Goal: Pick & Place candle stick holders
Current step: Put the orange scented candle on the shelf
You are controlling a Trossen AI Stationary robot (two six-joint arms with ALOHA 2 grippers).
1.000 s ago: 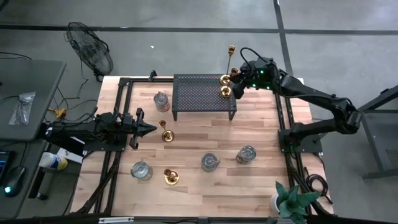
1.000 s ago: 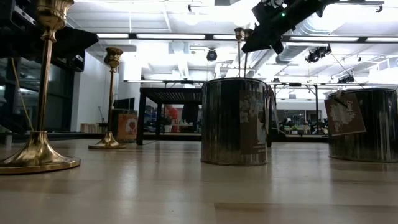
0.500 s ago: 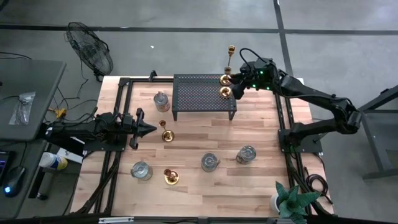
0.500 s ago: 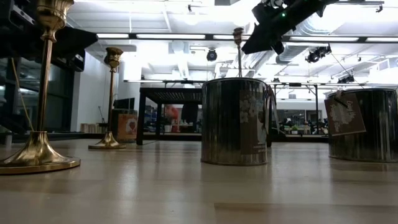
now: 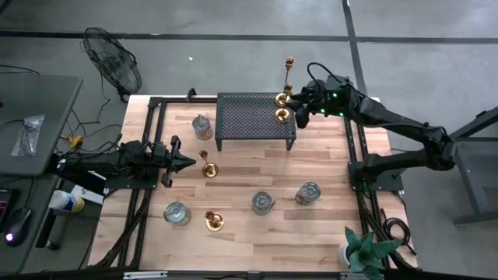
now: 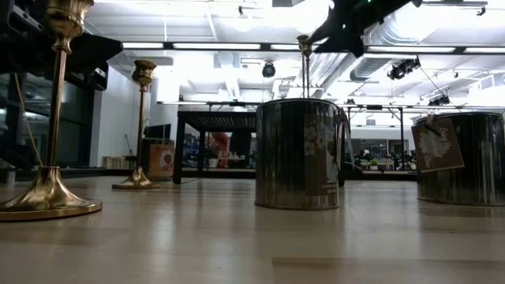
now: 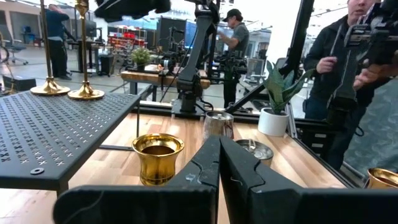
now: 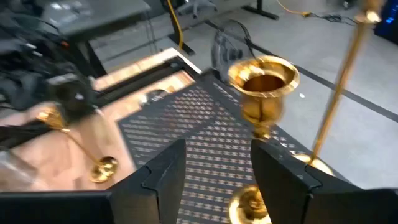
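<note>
Two brass candlesticks stand by their round bases on the right end of the black perforated stand [image 5: 255,120]: a tall slender one [image 5: 285,82] and a shorter one [image 5: 282,115], whose cup shows in the right wrist view [image 8: 264,78]. My right gripper [image 5: 299,111] is open and empty, just right of them and raised [image 8: 214,171]. My left gripper [image 5: 184,162] is shut and empty at the table's left, pointing at another brass candlestick [image 5: 208,169], which also shows in the left wrist view [image 7: 158,152]. One more brass holder [image 5: 214,222] stands near the front.
Silvery cups stand at the back left [image 5: 202,124], front left [image 5: 177,211], front middle [image 5: 262,202] and right [image 5: 309,192]. A potted plant [image 5: 364,250] is at the front right corner. A fan [image 5: 113,66] stands off the table. People [image 7: 348,74] stand beyond the table's right side.
My right gripper has risen and drawn back a little toward the table's right edge, away from the two candlesticks on the stand, which stay upright in place.
</note>
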